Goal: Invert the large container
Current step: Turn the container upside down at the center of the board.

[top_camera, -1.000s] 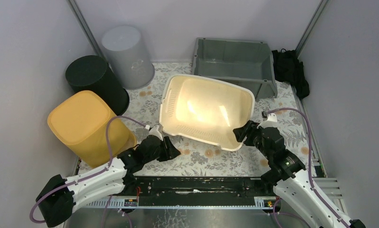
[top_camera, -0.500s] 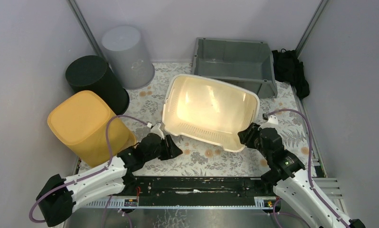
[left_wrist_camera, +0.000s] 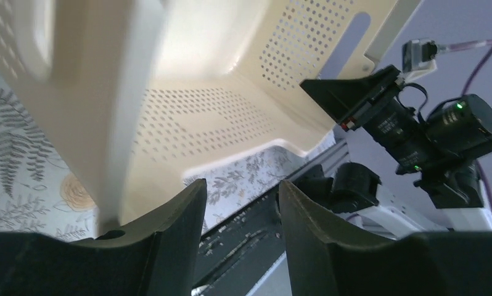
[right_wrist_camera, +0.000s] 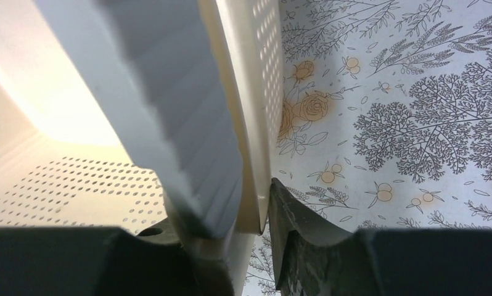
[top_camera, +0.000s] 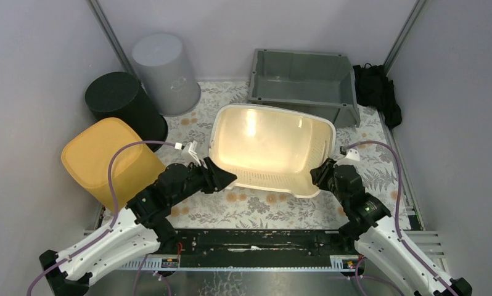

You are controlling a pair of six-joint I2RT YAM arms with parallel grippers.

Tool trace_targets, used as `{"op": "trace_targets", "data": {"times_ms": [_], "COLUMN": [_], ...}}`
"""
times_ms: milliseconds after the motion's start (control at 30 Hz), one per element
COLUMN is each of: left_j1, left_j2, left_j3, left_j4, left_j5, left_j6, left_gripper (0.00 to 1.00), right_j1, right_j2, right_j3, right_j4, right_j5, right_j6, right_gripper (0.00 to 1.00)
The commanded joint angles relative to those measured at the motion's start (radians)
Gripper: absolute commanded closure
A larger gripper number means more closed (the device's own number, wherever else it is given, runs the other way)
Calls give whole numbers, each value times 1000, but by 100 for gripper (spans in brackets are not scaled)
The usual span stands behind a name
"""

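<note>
Hold tight with right gripper (top_camera: 322, 173), pinched on the side wall of the large container (top_camera: 271, 145), tipped up mid-table. Push slowly with open left gripper (left_wrist_camera: 242, 191), maybe touching the rim.

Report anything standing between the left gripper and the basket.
Nothing visible does. The open left gripper sits right at the near-left corner of the basket, with its jaws empty. The right gripper is clamped over the basket's right wall.
</note>
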Motion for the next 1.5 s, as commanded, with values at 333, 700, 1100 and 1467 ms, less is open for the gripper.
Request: {"op": "trace_targets", "data": {"times_ms": [333, 700, 1100, 1467], "left_j1": [-3, -4, -3, -1], "left_j2": [192, 189, 276, 364], "left_j3": [-35, -174, -214, -209], "left_j4": [104, 152, 228, 279], "left_j5": [-156, -204, -208, -215], "left_j6": [121, 109, 98, 114], "left_gripper": [46, 47, 46, 46], "right_j1": [9, 10, 9, 9], "right_j2": [-18, 3, 35, 87], "right_j3": [-13, -11, 40, 156], "right_j4": [-1, 0, -79, -143], "right_j5": [-21, -82, -221, -490], "right_j6": [41, 59, 65, 49], "right_gripper": [100, 60, 35, 23]}}
